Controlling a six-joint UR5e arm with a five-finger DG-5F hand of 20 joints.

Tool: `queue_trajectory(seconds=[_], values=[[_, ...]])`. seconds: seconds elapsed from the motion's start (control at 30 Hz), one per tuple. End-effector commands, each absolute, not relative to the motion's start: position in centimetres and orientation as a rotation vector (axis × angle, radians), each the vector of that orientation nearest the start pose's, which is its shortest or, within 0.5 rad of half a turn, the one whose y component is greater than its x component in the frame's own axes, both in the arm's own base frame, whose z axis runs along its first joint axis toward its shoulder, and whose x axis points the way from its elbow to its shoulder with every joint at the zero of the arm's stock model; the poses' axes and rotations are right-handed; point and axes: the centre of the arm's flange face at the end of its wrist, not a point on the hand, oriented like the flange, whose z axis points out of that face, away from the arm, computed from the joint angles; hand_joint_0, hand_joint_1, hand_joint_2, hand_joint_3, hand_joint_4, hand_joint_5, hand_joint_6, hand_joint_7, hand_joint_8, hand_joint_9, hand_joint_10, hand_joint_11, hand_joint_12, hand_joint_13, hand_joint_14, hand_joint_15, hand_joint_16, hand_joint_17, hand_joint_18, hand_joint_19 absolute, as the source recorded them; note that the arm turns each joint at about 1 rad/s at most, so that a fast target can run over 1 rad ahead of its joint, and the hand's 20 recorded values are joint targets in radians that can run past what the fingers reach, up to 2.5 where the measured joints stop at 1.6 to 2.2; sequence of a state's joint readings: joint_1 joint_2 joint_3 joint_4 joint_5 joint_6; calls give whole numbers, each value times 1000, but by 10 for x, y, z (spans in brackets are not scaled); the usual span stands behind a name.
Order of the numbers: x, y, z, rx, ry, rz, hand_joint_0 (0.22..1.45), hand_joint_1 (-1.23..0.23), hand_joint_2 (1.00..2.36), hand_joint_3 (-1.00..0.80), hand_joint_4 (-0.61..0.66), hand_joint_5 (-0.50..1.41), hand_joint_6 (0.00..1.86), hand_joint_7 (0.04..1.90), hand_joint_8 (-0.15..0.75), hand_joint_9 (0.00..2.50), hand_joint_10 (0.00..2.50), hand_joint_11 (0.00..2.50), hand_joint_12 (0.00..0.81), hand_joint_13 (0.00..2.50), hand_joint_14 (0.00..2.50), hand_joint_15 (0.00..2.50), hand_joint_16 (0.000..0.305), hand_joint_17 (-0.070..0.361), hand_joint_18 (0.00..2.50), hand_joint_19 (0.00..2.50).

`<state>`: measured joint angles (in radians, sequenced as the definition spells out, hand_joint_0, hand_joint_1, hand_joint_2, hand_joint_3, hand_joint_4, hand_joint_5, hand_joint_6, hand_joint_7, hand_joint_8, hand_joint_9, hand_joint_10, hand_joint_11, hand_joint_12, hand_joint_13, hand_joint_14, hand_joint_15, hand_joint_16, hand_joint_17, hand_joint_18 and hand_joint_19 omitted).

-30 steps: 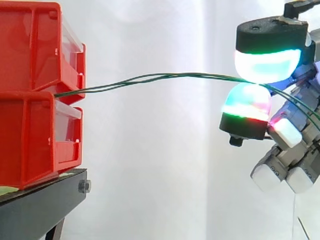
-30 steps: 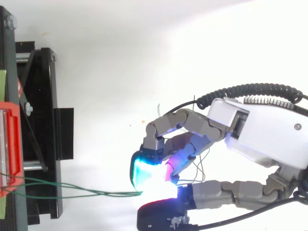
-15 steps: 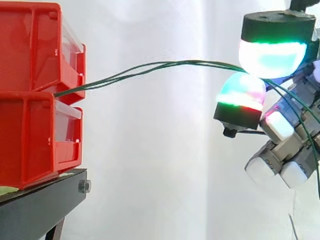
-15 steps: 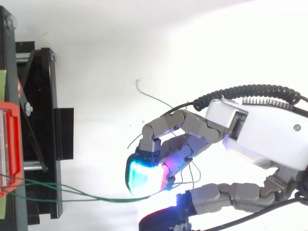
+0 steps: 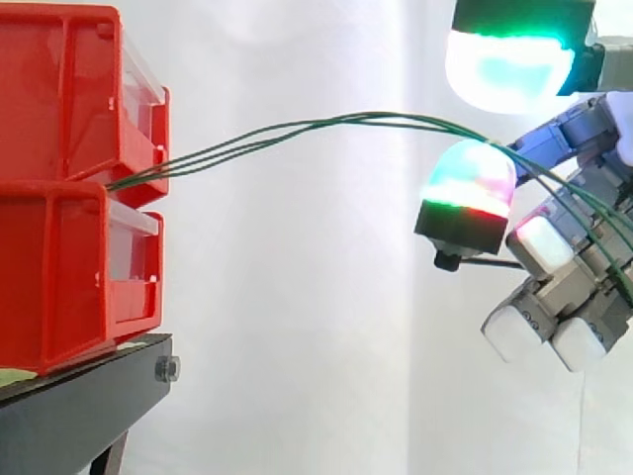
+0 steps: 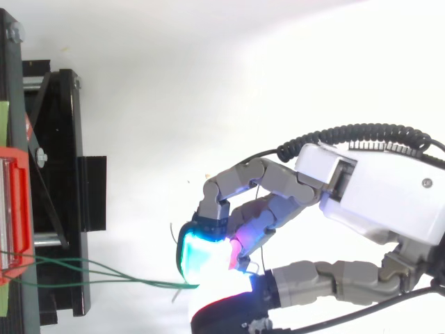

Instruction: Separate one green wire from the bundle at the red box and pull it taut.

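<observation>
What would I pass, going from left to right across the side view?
Red bins stacked at the left edge → green wires arching out from between the bins across the open middle → the robot's hand with its glowing pads at the right.

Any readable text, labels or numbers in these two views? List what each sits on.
No text can be read in either view.
red bins: plain faces, no label.
hand: white housing, no legible marking.
pale green strip on the black stand: too small to tell any print.
</observation>
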<state>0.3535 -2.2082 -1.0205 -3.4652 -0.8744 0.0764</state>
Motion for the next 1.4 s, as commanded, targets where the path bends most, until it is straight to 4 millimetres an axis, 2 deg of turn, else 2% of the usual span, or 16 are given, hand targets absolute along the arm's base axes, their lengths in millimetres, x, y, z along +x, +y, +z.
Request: queue_trajectory(seconds=[0.0, 0.23, 0.4, 0.53, 0.7, 0.8, 0.93, 0.97, 1.17, 1.37], values=[[700, 49, 339, 1513, 1211, 696, 467, -632, 1000, -500, 125, -134, 849, 967, 278, 1102, 14, 471, 363, 773, 13, 346, 56, 126, 692, 482], [703, 48, 322, 1513, 1170, 745, 496, -635, 1000, -500, 133, -120, 768, 993, 264, 1083, 18, 482, 355, 764, 14, 350, 54, 121, 663, 503], [703, 48, 322, 1515, 1178, 745, 523, -699, 1005, -430, 127, -113, 710, 1065, 257, 1064, 17, 475, 343, 752, 16, 360, 52, 118, 643, 513], [702, 48, 321, 1516, 1183, 742, 520, -710, 1003, -453, 136, -107, 646, 1117, 257, 1053, 18, 480, 343, 755, 14, 357, 53, 118, 642, 512], [705, 49, 321, 1511, 1162, 761, 507, -708, 1000, -500, 153, -98, 594, 1194, 261, 1066, 16, 476, 340, 927, 19, 464, 54, 121, 670, 508], [710, 52, 321, 1503, 1135, 790, 510, -721, 1000, -500, 145, -105, 651, 1128, 256, 1088, 16, 495, 342, 971, 21, 504, 53, 120, 682, 506], [714, 53, 318, 1497, 1117, 810, 533, -757, 1000, -500, 145, -115, 722, 1044, 252, 1129, 17, 550, 341, 1106, 25, 682, 51, 116, 701, 519], [714, 53, 318, 1496, 1115, 813, 538, -763, 1000, -500, 141, -116, 724, 1066, 247, 1135, 18, 557, 343, 1113, 26, 693, 51, 115, 703, 520], [714, 54, 317, 1496, 1116, 811, 555, -792, 1000, -500, 135, -148, 798, 968, 240, 1219, 24, 864, 347, 1241, 28, 938, 51, 114, 719, 549], [716, 55, 311, 1497, 1121, 809, 550, -784, 1000, -500, 135, -154, 804, 953, 242, 1274, 21, 979, 349, 1281, 29, 1069, 51, 116, 728, 573]])
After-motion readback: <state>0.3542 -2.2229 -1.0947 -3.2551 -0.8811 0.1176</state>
